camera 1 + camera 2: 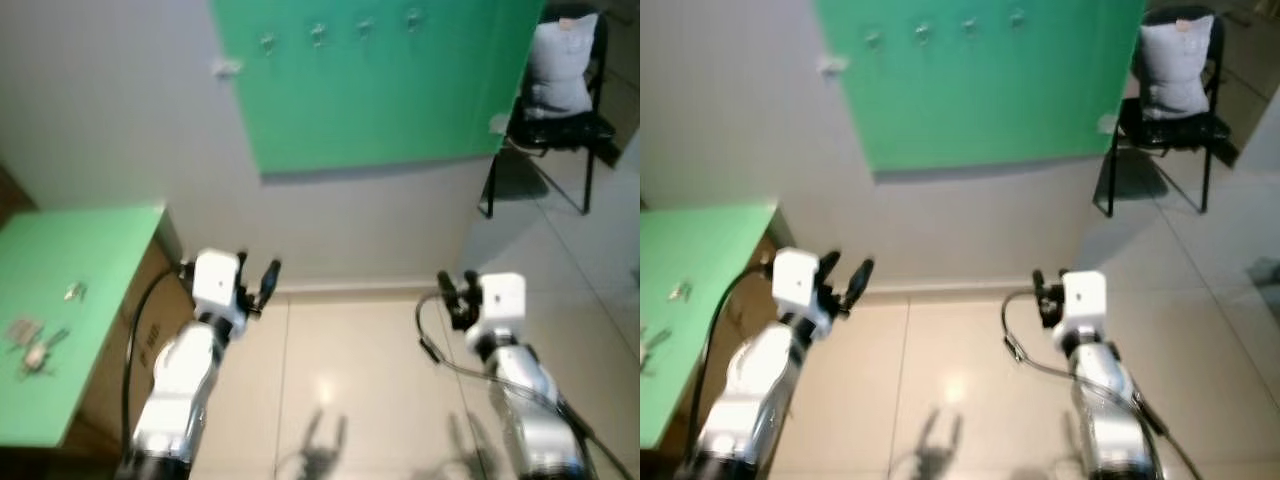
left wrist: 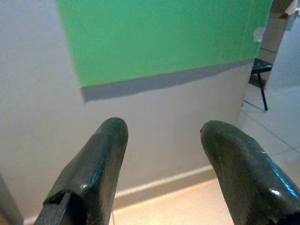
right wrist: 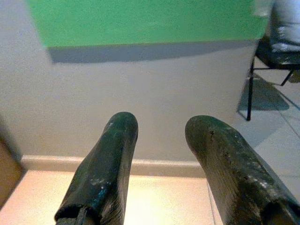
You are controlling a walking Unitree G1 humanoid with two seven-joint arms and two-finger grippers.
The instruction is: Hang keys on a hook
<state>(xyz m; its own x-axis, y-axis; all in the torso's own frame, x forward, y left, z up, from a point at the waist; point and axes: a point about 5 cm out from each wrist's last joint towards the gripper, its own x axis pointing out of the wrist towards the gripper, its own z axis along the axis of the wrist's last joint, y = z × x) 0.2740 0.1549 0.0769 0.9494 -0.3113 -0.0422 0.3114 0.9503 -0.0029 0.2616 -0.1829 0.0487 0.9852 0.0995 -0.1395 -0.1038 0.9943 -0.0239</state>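
Left tool (image 1: 257,275) and right tool (image 1: 455,290) both gape apart, gripping nothing, touching nothing.

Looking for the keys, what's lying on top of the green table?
On the green-topped table lie a small key-like metal piece and a blurry bunch of keys. Blur hides finer detail.

Far right, past the end of the pale wall (image 1: 120,110): a black metal chair (image 1: 560,125) with a white cushion (image 1: 562,62) propped on its seat. Near left: a green-topped table (image 1: 90,270), its brown cardboard-like side (image 1: 130,350) facing the open floor. Underfoot, glossy beige floor tiles (image 1: 350,390) running up to a light skirting board (image 1: 350,287) at the foot of the wall, with a soft glare patch and two forked shadows on the near tiles.
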